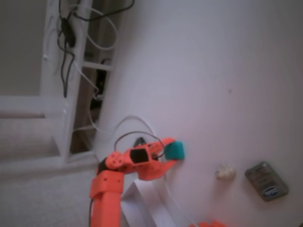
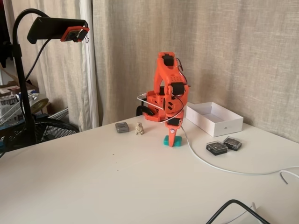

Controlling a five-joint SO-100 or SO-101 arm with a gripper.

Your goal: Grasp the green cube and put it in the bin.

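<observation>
Straddling the green cube (image 2: 167,140) w/ parted fingers, orange gripper (image 2: 171,140) points straight down mid-table; clamp prob. not complete. Bin (image 2: 214,119) sits near table's far edge, right of cube.

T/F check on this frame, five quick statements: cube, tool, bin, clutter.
1. The green cube is inside the bin. False: it sits on the table.
2. The tool is down at the cube. True.
3. The bin is empty. True, as far as visible.
4. The small figurine stands inside the bin. False: it stands on the table beside a grey piece.
5. Two dark pieces lie near the bin. True.
</observation>
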